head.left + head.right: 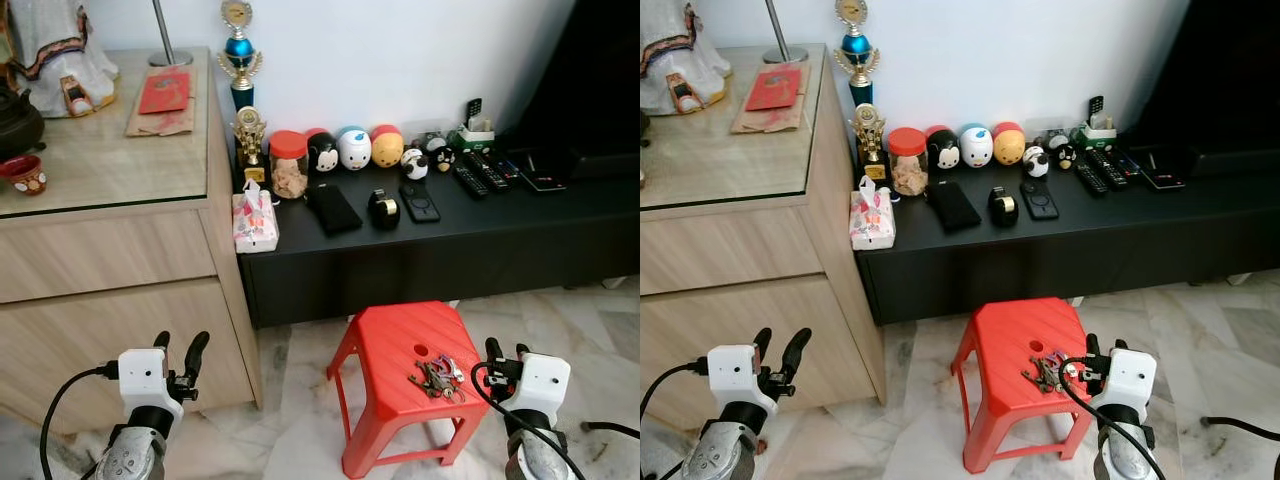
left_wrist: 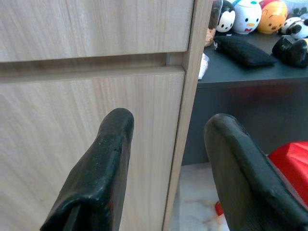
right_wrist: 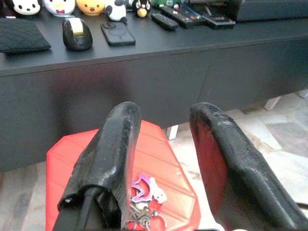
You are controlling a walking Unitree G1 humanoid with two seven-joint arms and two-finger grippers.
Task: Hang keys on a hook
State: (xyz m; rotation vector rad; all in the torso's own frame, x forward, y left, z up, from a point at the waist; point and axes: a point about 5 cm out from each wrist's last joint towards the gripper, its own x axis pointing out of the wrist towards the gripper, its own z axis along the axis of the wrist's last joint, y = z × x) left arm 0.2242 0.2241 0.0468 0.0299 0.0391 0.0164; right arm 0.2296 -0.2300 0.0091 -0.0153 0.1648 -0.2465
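The keys [image 1: 437, 377] lie in a little heap on the red stool [image 1: 395, 345], close to its right front edge. The right gripper [image 1: 506, 351] is just beside that edge with its fingers spread apart, holding nothing. From the right wrist view, one finger [image 3: 108, 159] covers part of the keys, so only a purple ring and some metal bits show. The left gripper [image 1: 178, 350] is open too, in front of the wooden cabinet [image 1: 110, 280]. There is bare marble floor [image 1: 300, 400] between the cabinet and the stool. Behind the stool stands a low black table [image 1: 450, 235] with toys and remotes. The stool's legs are visible down to the floor.
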